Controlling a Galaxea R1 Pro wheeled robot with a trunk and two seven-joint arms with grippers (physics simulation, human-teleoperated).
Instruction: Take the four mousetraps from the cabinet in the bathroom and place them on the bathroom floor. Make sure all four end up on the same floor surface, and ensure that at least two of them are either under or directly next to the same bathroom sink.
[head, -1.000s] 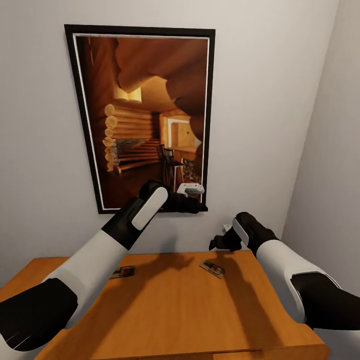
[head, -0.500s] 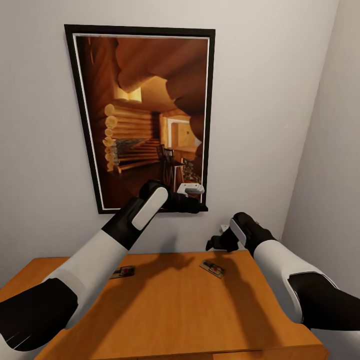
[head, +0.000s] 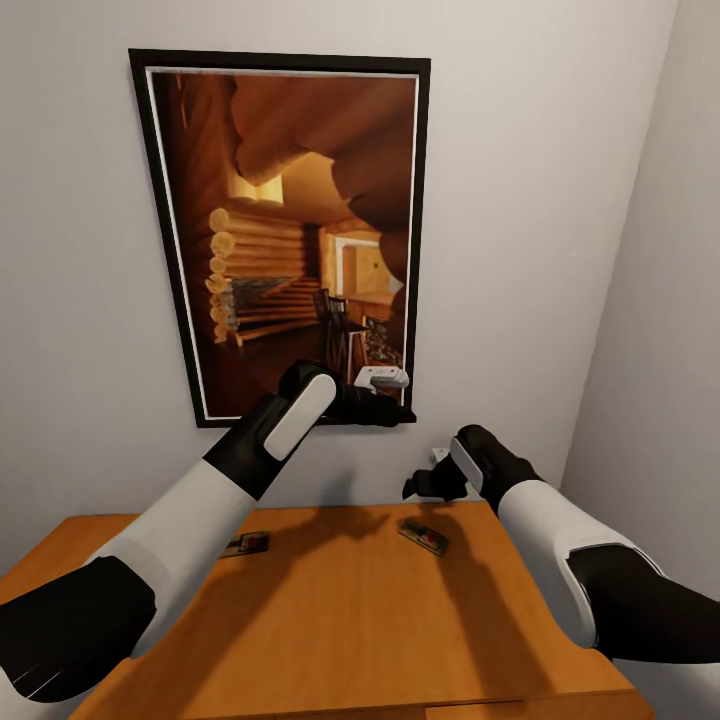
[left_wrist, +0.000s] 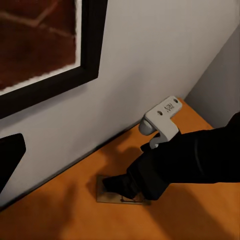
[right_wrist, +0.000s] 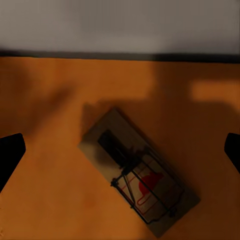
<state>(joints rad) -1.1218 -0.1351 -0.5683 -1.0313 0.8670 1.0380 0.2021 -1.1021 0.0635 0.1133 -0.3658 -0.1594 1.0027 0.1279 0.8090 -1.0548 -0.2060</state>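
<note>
Standing surface: an orange-brown wooden cabinet with a flat top is seen from the head view; the top serves as the worktop.
Room: pale walls are met at a corner on the right; a large black-framed picture of a log interior is hung above the worktop.
Mousetrap, right: it is laid flat on the worktop near the back edge, beneath the right claw. In the right wrist view the same mousetrap is seen lying with its long axis diagonal to the wall line, the wire and red mark at the end farther from the wall.
Mousetrap, left: it is laid flat near the back edge, well apart from the other, partly covered by the left forearm; its long axis cannot be judged.
Right claw: it is held above the right mousetrap with nothing gripped; its fingertips are seen spread wide at both edges of the right wrist view.
Left claw: it is held high before the picture frame; how far it is parted cannot be told, and nothing is seen in it.
Hidden: in the left wrist view the mousetrap is largely covered by the right claw.
</note>
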